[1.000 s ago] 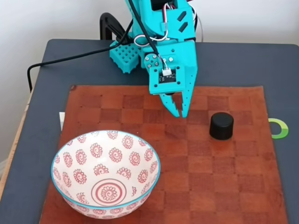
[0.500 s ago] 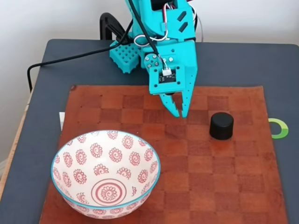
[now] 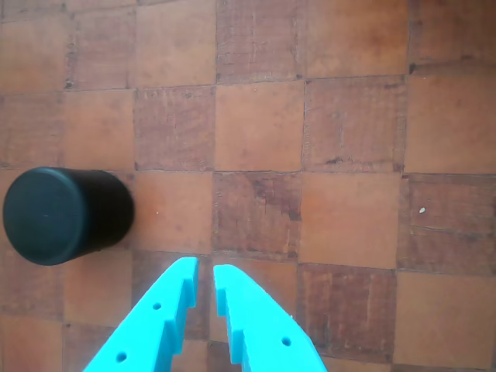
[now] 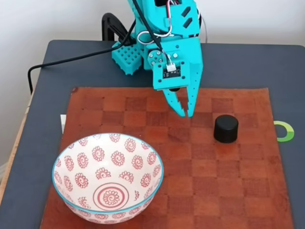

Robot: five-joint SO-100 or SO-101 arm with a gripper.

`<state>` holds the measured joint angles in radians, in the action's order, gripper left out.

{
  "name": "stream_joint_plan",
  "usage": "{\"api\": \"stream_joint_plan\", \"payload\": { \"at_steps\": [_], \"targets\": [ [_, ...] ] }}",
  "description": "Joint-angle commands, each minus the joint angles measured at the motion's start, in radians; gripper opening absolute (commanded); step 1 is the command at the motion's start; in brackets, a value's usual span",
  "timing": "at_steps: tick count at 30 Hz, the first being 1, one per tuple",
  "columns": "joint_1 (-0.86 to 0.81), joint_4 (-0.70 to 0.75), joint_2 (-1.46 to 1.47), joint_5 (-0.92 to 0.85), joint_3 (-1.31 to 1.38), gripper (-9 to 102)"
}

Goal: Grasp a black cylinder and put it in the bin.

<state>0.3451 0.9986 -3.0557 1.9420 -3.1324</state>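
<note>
The black cylinder [image 4: 226,128] stands upright on the brown chequered mat, right of centre in the fixed view. My turquoise gripper [image 4: 185,114] hangs above the mat to its left, pointing down, apart from it. In the other view the cylinder [image 3: 62,215] sits at the left edge, and my gripper [image 3: 204,269] enters from the bottom with its fingers nearly together and nothing between them. The bin [image 4: 71,157], a white bowl with red spirals and a blue rim, stands at the front left of the mat.
The leather mat [image 4: 209,191] lies on a dark table. A green ring mark [image 4: 285,131] sits just off the mat's right edge. A black cable [image 4: 62,61] runs along the back left. The arm's base [image 4: 127,59] stands at the back.
My gripper has lifted slightly and shifted a little to the right in the fixed view. Cylinder and bowl have not moved.
</note>
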Motion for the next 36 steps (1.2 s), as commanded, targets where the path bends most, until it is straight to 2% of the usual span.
{"api": "stream_joint_plan", "payload": {
  "at_steps": [1, 15, 28, 36],
  "targets": [
    [0.009, -0.012, -0.012, -0.006, 0.051, 0],
    [0.041, 0.008, -0.012, -0.008, 0.215, 1],
    [0.04, 0.299, 0.008, -0.008, 0.477, 1],
    [0.072, 0.403, 0.1, -0.009, 0.611, 0]
  ]
}}
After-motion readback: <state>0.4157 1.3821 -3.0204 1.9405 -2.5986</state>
